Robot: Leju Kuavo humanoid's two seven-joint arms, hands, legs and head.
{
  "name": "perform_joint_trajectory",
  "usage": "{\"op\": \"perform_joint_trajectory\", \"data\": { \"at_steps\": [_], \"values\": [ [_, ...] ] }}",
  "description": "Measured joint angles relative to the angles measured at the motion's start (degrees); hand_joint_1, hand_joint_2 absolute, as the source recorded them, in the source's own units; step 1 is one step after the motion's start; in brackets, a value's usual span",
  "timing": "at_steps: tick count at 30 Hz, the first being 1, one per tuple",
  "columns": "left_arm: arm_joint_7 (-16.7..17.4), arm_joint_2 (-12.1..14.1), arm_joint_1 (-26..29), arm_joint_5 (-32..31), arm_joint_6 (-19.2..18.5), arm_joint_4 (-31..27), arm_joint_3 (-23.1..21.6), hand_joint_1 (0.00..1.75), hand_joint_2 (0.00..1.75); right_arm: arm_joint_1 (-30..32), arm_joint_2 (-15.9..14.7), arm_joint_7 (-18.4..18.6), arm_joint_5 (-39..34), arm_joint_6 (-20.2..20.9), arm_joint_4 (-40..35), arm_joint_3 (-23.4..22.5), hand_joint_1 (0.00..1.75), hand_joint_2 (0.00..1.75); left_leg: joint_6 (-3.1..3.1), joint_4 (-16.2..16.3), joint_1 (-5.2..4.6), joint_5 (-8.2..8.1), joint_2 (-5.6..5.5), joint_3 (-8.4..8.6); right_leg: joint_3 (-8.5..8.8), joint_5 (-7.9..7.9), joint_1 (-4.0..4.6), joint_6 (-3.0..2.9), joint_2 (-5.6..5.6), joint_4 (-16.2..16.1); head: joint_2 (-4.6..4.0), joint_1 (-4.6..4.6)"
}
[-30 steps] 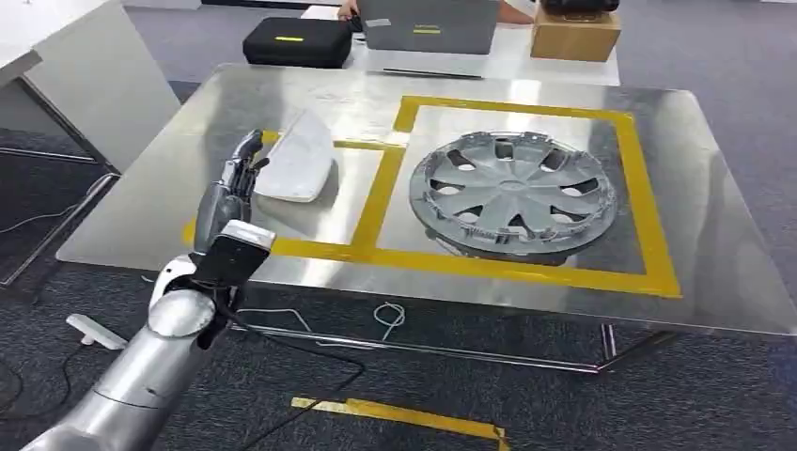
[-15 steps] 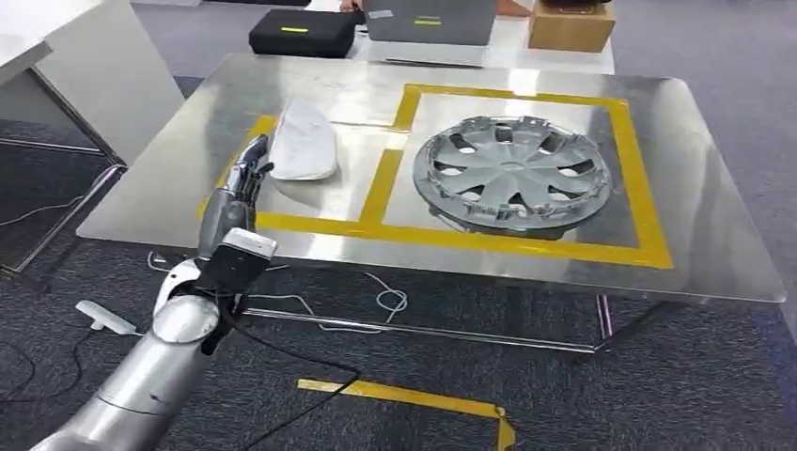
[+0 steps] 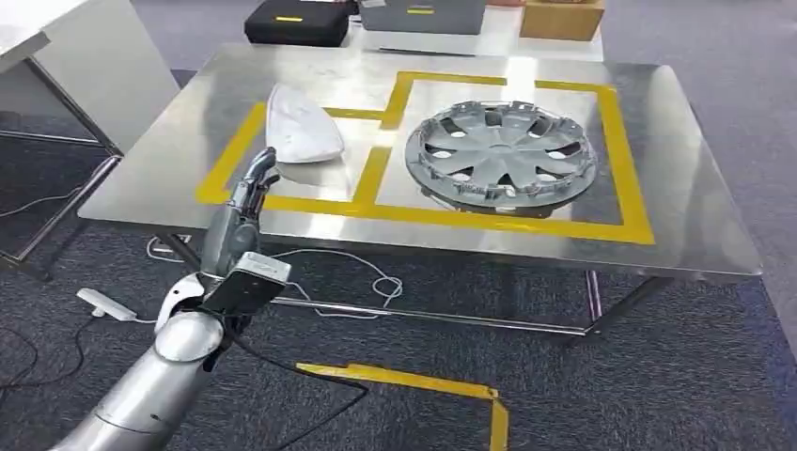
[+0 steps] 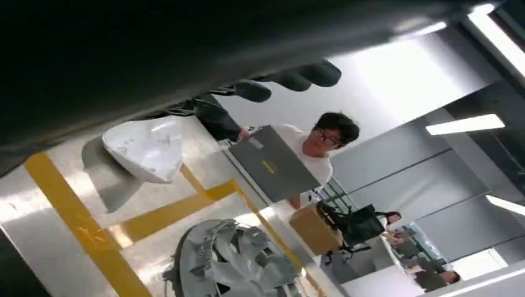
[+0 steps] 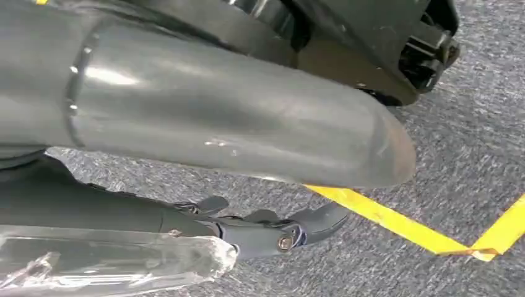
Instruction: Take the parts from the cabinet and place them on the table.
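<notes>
Your left hand [image 3: 246,195] hovers empty, fingers loosely apart, at the metal table's [image 3: 150,160] near edge. The white cover part [image 3: 298,127] and silver hubcap [image 3: 503,155] lie in adjoining yellow-taped squares. Your right hand [image 5: 272,230] hangs over carpet; whether it grips the clear piece [image 5: 111,263] beside it, you cannot tell.

I see my left hand [image 3: 246,202] raised at the near edge of the steel counter [image 3: 179,150], fingers apart and holding nothing, just short of the yellow tape outline [image 3: 451,218]. A white part [image 3: 299,127] lies inside the smaller, left taped box, apart from my fingers. A grey wheel cover [image 3: 503,155] sits in the larger right box. Beyond the counter I can see a black case [image 3: 299,21], a laptop [image 3: 420,14] and a cardboard box [image 3: 561,19]. A yellow tape corner [image 3: 418,381] marks the carpet.
</notes>
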Motion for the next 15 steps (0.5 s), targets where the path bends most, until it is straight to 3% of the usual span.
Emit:
{"op": "perform_joint_trajectory", "data": {
  "at_steps": [2,3,4,6,7,8,9,10,12,13,14,15],
  "values": [
    [0.0,0.1,0.5,0.0,0.0,-0.5,-0.3,0.0,0.0,0.1,0.0,0.0,-0.1,0.0,0.0,0.0,0.0,0.0,0.79,-0.1,-0.22,0.56,0.02,-0.29,-0.07,0.62,-0.12,0.81,0.01,-0.2,0.0,0.05],
    [0.0,0.0,0.5,0.0,0.0,-0.6,-0.5,0.0,0.0,0.1,0.0,0.0,-0.1,0.0,0.0,0.0,0.0,0.0,1.36,-0.6,0.19,1.14,0.27,-0.46,-0.56,-0.25,-0.29,1.02,0.03,0.1,0.0,-0.09],
    [0.0,0.0,0.5,-0.1,0.0,-0.8,-0.7,0.0,0.0,0.1,0.0,0.0,-0.1,0.0,0.0,0.0,0.0,0.0,1.77,-0.6,0.13,1.51,0.32,-0.88,-1.58,-2.38,-0.28,1.35,0.08,1.6,0.0,0.15],
    [0.0,0.0,0.6,-0.1,0.0,-1.0,-0.9,0.0,0.0,0.1,0.0,0.0,-0.2,0.0,0.0,0.0,0.0,0.0,2.37,-0.5,-0.02,2.25,0.4,-1.86,-4.52,-8.27,-0.44,1.73,0.1,10.6,0.0,0.28],
    [0.0,0.0,0.7,-0.1,0.0,-1.0,-1.0,0.0,0.0,0.1,0.0,0.1,-0.2,0.0,0.0,0.0,0.0,0.0,2.42,-0.5,-0.12,2.61,0.41,-2.39,-5.93,-10.23,-0.49,1.89,0.1,15.0,0.0,0.35],
    [0.0,0.0,0.9,-0.1,0.0,-1.0,-1.1,0.0,0.0,0.1,0.0,0.1,-0.2,0.0,0.0,0.0,0.0,0.0,2.46,-0.4,-0.22,2.96,0.42,-2.91,-6.57,-10.98,-0.56,1.98,0.1,17.8,0.0,0.3],
    [0.0,0.0,1.1,-0.1,0.0,-1.0,-1.2,0.0,0.0,0.1,0.0,0.1,-0.2,0.0,0.0,0.0,0.0,0.0,2.4,-0.3,-0.31,3.28,0.42,-3.34,-5.79,-10.22,-0.59,1.96,0.1,17.8,0.0,0.28],
    [0.0,0.0,1.2,-0.2,0.0,-1.1,-1.2,0.0,0.0,0.1,0.0,0.1,-0.2,0.0,0.0,0.0,0.0,0.0,2.35,-0.3,-0.35,3.51,0.41,-3.71,-3.81,-8.56,-0.6,1.88,0.09,15.3,0.0,0.3],
    [-0.1,0.0,1.2,-0.2,0.0,-1.4,-1.4,0.0,0.0,-0.1,0.0,0.1,-0.2,0.1,0.0,0.0,0.0,0.0,2.09,0.0,-0.38,3.9,0.33,-4.17,2.99,-4.7,-0.58,1.45,0.1,4.8,0.0,0.33],
    [-0.1,0.0,1.2,-0.2,0.0,-1.6,-1.5,0.0,0.0,-0.2,0.0,0.1,-0.2,0.0,0.0,0.0,0.0,0.0,1.89,0.0,-0.39,4.03,0.32,-4.32,5.45,-5.02,-0.53,1.2,0.14,0.3,0.0,0.31],
    [-0.1,0.1,1.2,-0.2,0.0,-1.8,-1.5,0.0,0.0,-0.3,0.0,0.1,-0.2,0.0,0.0,0.0,0.0,0.0,1.49,0.1,-0.68,4.39,0.34,-4.69,6.99,-5.14,-0.25,1.02,0.27,-1.2,0.0,0.17],
    [-0.1,0.0,1.2,-0.2,0.0,-1.9,-1.5,0.0,0.0,-0.3,0.1,0.1,-0.2,0.0,0.0,0.0,0.0,0.0,1.13,0.1,-0.68,4.78,0.37,-4.84,6.58,-4.94,-0.23,0.8,0.28,-1.2,0.0,0.22]
  ]
}}
